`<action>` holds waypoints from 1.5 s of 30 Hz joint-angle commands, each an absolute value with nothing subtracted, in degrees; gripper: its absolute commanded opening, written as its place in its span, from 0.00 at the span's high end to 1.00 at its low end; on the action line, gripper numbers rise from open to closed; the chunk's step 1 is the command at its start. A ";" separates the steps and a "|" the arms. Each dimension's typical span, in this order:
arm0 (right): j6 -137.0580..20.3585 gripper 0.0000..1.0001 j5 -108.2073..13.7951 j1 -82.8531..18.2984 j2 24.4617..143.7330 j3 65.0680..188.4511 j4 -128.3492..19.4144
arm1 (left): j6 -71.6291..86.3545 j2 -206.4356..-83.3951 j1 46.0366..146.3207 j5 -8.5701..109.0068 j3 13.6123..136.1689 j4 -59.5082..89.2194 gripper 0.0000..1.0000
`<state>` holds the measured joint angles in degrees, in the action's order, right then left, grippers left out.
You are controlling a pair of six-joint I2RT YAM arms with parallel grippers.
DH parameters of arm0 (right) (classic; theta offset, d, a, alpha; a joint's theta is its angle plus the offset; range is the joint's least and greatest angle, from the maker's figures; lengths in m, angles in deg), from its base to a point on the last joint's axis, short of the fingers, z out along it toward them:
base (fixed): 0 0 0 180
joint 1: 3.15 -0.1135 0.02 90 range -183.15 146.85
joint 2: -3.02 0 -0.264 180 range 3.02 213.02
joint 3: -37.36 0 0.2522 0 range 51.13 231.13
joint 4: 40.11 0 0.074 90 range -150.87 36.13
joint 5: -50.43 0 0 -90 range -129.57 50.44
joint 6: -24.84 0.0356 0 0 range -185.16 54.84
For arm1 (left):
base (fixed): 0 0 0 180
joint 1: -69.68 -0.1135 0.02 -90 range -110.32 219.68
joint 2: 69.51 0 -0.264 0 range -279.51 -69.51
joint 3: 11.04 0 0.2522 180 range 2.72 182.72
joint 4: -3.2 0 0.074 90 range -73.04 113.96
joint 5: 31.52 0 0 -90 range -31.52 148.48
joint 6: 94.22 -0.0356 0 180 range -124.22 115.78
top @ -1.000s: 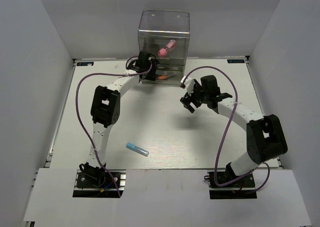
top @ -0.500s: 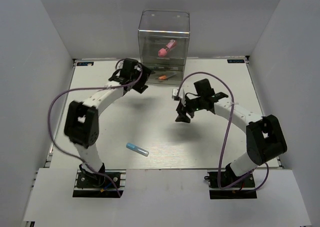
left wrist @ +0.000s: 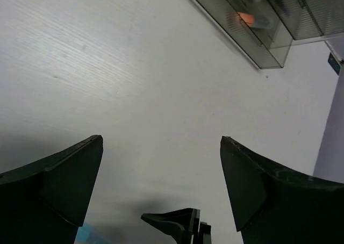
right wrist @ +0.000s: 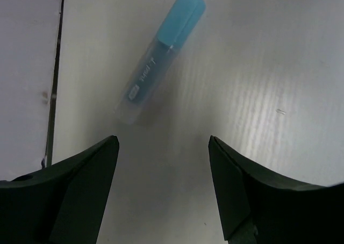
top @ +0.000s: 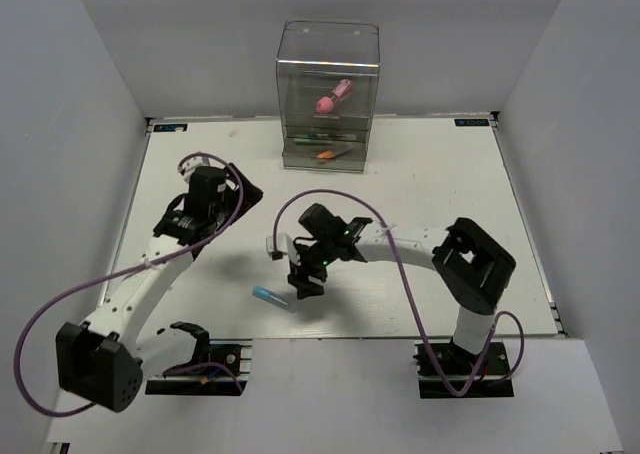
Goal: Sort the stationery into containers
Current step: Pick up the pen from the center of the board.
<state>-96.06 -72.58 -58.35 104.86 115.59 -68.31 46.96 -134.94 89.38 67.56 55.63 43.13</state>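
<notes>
Over the last second I drew the left fingers (left wrist: 161, 142) back from the clear box (top: 328, 94) to the left middle of the surface (top: 420, 174). They hung spread wide with nothing in them. Meanwhile the right fingers (right wrist: 164, 139) swung across from the right side and came down over the blue-capped marker (right wrist: 161, 56). They stood released and empty, the marker lying slantwise just beyond their tips, not yet between them.

So this looked like the last loose piece on the surface (a pink marker (top: 333, 96) and an orange one (top: 325, 155) already sat in the box). The white lip (right wrist: 27, 66) of the near edge ran just beside the marker, leaving little room there. Toward the box the surface lay open, with the left arm well apart.
</notes>
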 commanded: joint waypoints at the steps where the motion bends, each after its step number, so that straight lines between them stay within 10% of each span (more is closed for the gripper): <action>1: -88.90 0.26 -65.76 -63.17 106.89 117.83 -63.28 | 44.47 -128.14 89.45 73.41 53.44 49.29 0.00; 15: -78.97 0.28 -47.85 -72.67 114.72 120.73 -59.23 | 49.65 -111.88 89.45 81.06 48.78 60.37 0.00; 27: -82.92 0.88 -41.59 -71.09 108.24 111.00 -58.71 | 53.53 -110.11 89.45 84.50 48.08 61.52 0.00; 45: -98.29 1.00 -30.87 -50.91 102.76 119.04 -55.19 | 54.05 -114.69 89.45 79.32 45.26 51.42 0.00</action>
<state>-93.55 -33.00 -55.07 101.03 112.47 -58.39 53.89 -114.87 89.38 80.96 46.12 54.04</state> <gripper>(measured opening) 0.329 0.996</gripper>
